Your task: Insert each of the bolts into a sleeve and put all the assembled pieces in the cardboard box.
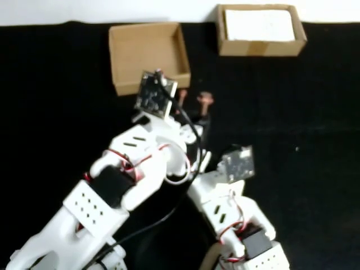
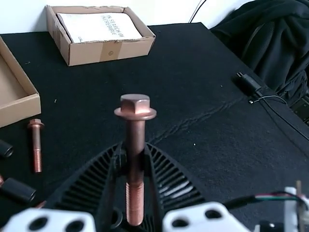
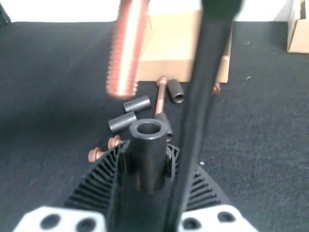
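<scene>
The left tool (image 2: 134, 162) clamps a copper bolt (image 2: 135, 108), head up; the right tool (image 3: 145, 162) grips a black sleeve (image 3: 147, 145), bore up, the bolt's threads hanging just above it, offset; loose sleeves (image 3: 136, 104) and bolts (image 3: 161, 96) lie on the surface (image 3: 53, 106) near the cardboard box (image 3: 169, 48)

Prob. lab: black-cloth bench (image 1: 315, 169)

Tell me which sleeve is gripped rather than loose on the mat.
The sleeve clamped in the right tool, its open bore showing. The other sleeves lie loose on their sides on the black mat.
</scene>
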`<move>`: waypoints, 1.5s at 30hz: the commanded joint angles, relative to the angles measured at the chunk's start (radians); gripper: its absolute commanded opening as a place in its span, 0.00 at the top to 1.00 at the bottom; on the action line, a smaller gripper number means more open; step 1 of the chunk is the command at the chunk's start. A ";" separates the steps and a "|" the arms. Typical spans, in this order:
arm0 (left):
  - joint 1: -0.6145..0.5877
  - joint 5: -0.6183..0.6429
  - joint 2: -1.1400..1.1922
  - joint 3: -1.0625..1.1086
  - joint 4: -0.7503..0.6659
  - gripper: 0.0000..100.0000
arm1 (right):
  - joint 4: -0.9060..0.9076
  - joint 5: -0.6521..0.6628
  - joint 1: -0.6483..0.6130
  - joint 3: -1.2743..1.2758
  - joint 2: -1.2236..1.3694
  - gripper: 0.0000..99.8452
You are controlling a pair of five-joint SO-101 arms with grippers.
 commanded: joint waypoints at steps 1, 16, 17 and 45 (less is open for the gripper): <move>0.012 0.003 0.005 0.019 -0.005 0.99 | -0.025 -0.005 0.015 -0.016 -0.012 0.99; 0.010 0.000 0.004 0.039 0.003 0.99 | -0.025 -0.006 0.015 -0.016 -0.012 0.99; 0.012 0.000 0.005 0.041 0.003 0.99 | -0.025 -0.006 0.015 -0.016 -0.012 0.99; 0.002 -0.052 0.061 -0.013 -0.083 0.99 | -0.025 -0.133 0.015 -0.018 -0.012 0.99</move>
